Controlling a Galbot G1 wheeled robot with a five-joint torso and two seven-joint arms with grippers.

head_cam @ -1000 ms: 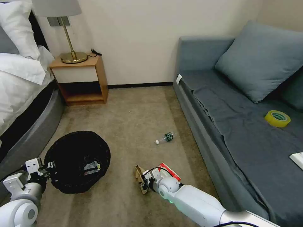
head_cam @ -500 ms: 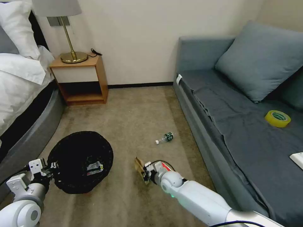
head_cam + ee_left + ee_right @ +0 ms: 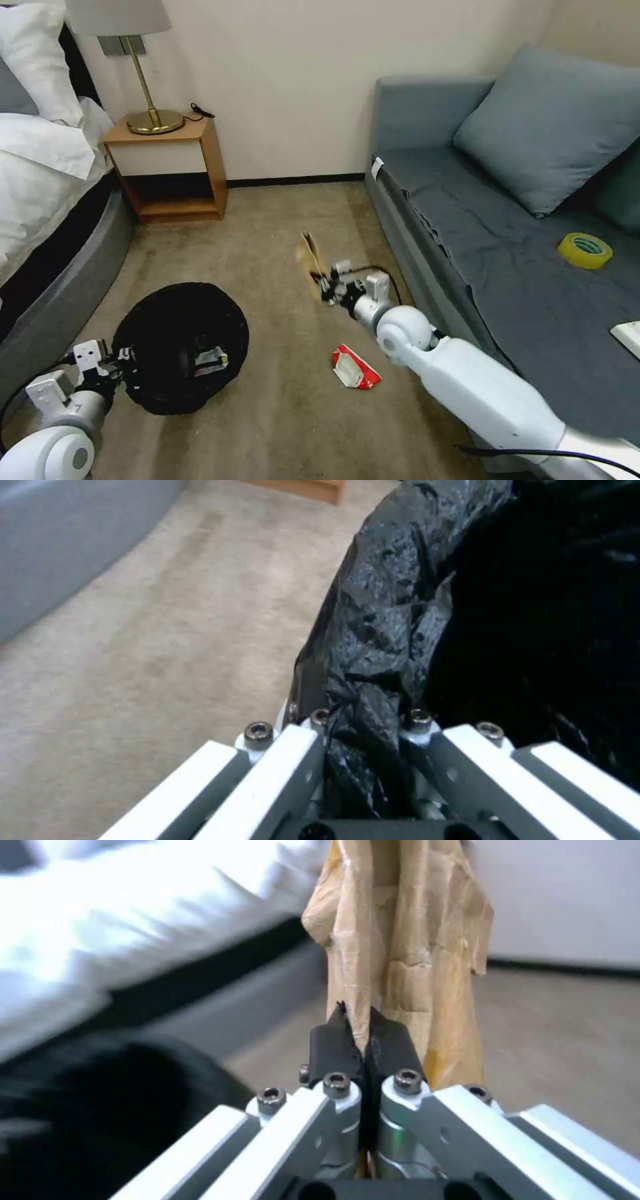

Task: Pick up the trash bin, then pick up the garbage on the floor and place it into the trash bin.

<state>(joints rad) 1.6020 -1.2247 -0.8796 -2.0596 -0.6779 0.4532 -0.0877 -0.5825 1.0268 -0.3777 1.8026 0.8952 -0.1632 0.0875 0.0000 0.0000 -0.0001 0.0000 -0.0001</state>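
Carpet lies open between bed and sofa. Right gripper pinches the tan paper mid-floor; left gripper grips the trash bin rim.

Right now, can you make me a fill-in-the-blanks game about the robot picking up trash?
1. The right end effector pinches the crumpled tan ____.
2. The left end effector grips the rim of the trash ____.
3. The red-and-white packet lies on the ____.
4. The yellow tape roll sits on the ____.

Missing words: paper; bin; floor; sofa.
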